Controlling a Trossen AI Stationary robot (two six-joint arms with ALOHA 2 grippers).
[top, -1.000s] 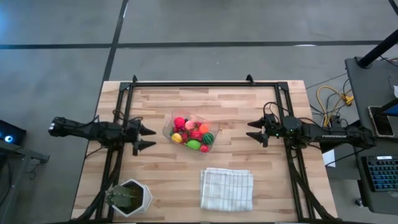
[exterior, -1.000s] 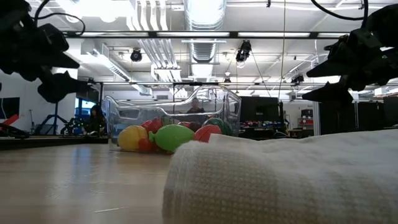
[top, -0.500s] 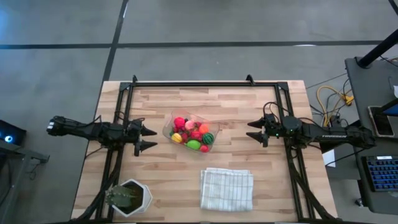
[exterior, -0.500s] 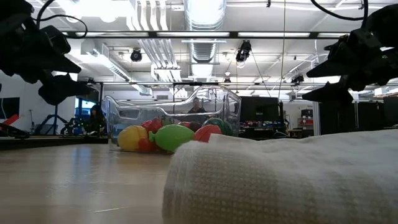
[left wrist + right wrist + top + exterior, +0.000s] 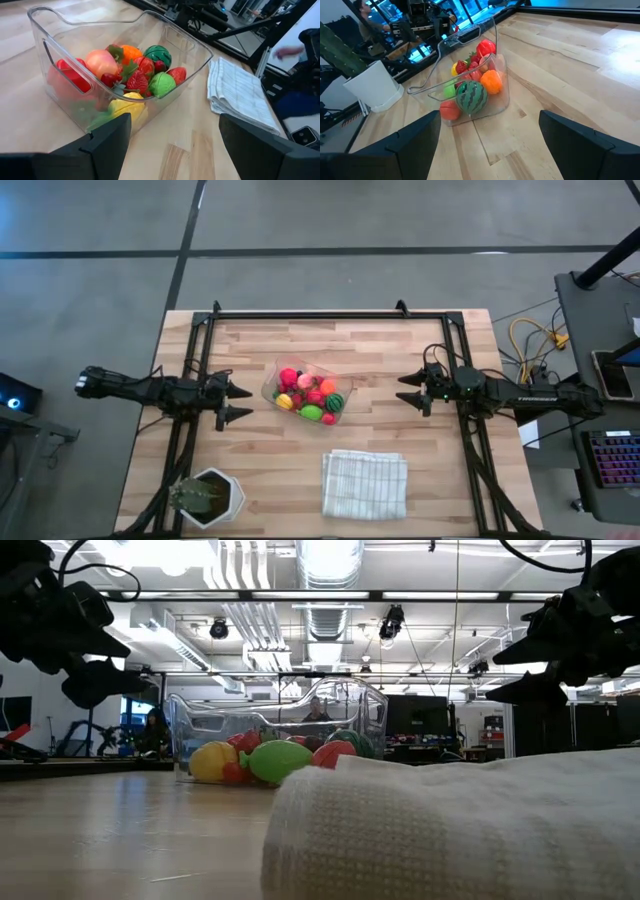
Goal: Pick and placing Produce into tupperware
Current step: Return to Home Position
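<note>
Produce (image 5: 312, 394) fills the tupperware (image 5: 268, 390) at the desk (image 5: 440, 480) centre; left pincer (image 5: 240, 403) and right pincer (image 5: 402, 388) flank it, both wide, empty.

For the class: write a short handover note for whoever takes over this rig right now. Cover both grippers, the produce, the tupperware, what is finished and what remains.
Left gripper: open, empty, hanging to the left of the tupperware, apart from it.
Right gripper: open, empty, hanging to the right of it, also apart.
Tupperware: near the middle of the table, upright.
Produce: piled inside the tupperware; the high view shows none outside it.
Done: the filling looks complete.
Left: probably only parking both arms.
The folded cloth and potted plant sit at the near edge, not part of the job.
</note>
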